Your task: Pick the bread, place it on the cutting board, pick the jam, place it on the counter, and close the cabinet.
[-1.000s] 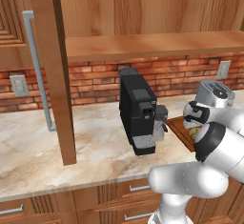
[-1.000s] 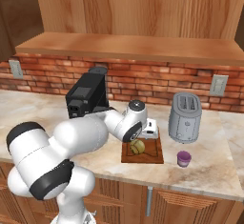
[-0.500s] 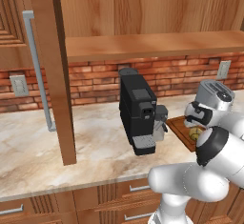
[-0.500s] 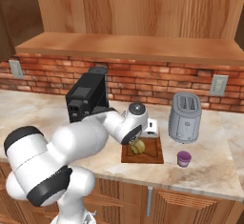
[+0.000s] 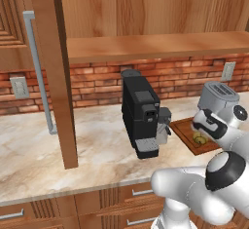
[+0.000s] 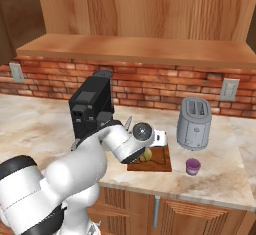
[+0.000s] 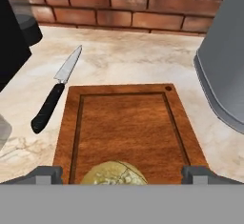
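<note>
The bread (image 7: 112, 173) lies on the near end of the cutting board (image 7: 125, 123), which rests on the counter (image 7: 128, 56). My gripper (image 7: 122, 174) is open just above it, its fingertips (image 7: 45, 174) far apart on either side of the bun and not touching it. From the base the bread (image 6: 146, 155) shows under my hand on the cutting board (image 6: 159, 162). The jam (image 6: 192, 166) stands on the counter (image 6: 220, 179) right of the board. The cabinet door (image 5: 51, 72) hangs open at the left.
A black-handled knife (image 7: 53, 98) lies left of the board. The toaster (image 6: 196, 123) stands behind the jam, and the black coffee machine (image 6: 90, 106) left of the board. Behind them runs a brick wall, with an open shelf (image 5: 155, 45) above.
My arm's elbow and shoulder have swung round while the hand stays over the board. The bread and the jam have not moved.
</note>
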Robot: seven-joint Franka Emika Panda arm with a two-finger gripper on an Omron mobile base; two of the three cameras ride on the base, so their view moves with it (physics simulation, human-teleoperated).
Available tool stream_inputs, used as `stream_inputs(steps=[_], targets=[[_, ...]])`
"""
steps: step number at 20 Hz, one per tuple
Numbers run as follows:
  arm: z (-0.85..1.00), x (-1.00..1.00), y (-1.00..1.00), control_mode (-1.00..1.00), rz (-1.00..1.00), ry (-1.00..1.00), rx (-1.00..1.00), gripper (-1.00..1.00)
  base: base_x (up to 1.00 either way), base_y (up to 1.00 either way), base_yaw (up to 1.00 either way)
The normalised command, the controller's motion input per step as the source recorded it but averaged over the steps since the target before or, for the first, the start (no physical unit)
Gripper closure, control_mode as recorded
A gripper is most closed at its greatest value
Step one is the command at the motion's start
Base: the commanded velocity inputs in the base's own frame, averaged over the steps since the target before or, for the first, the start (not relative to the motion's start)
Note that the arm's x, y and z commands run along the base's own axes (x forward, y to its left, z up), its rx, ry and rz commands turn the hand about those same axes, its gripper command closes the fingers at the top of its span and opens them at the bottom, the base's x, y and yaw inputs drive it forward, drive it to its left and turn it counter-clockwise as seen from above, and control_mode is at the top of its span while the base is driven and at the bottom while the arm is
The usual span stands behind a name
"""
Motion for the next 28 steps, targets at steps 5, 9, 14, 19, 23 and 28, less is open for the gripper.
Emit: stream_inputs(steps=[5, 9, 14, 19, 23, 28], targets=[[0.26, -0.17, 0.00, -1.00, 0.00, -0.13, 0.00, -1.00, 0.00, 0.00, 0.00], [0.27, -0.17, 0.01, -1.00, 0.00, -0.10, 0.00, -1.00, 0.00, 0.00, 0.00], [0.29, -0.14, 0.02, -1.00, 0.00, -0.07, 0.00, -1.00, 0.00, 0.00, 0.00], [0.29, -0.15, 0.01, -1.00, 0.00, -0.06, 0.00, -1.00, 0.00, 0.00, 0.00], [0.25, -0.21, 0.03, -1.00, 0.00, -0.08, 0.00, -1.00, 0.00, 0.00, 0.00], [0.16, -0.38, 0.05, -1.00, -0.01, -0.11, 0.00, -1.00, 0.00, 0.00, 0.00]])
